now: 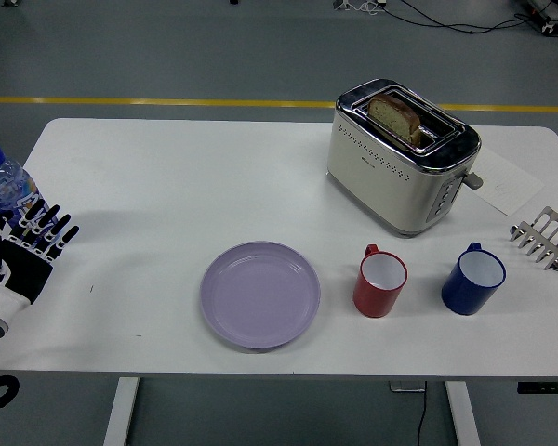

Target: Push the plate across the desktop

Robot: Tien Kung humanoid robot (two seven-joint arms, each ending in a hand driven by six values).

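A round lilac plate [259, 294] lies flat on the white table [167, 186], near the front edge, a little left of centre. My left hand [30, 243] is at the table's left edge, well left of the plate, fingers spread and holding nothing. My right hand is not in view.
A red mug [380, 282] stands just right of the plate, a blue mug [472, 278] further right. A silver toaster [400, 156] with bread stands behind them. A metal toast rack [542, 236] and a paper sheet [511, 183] are at the right edge. A water bottle [4, 186] stands behind my left hand.
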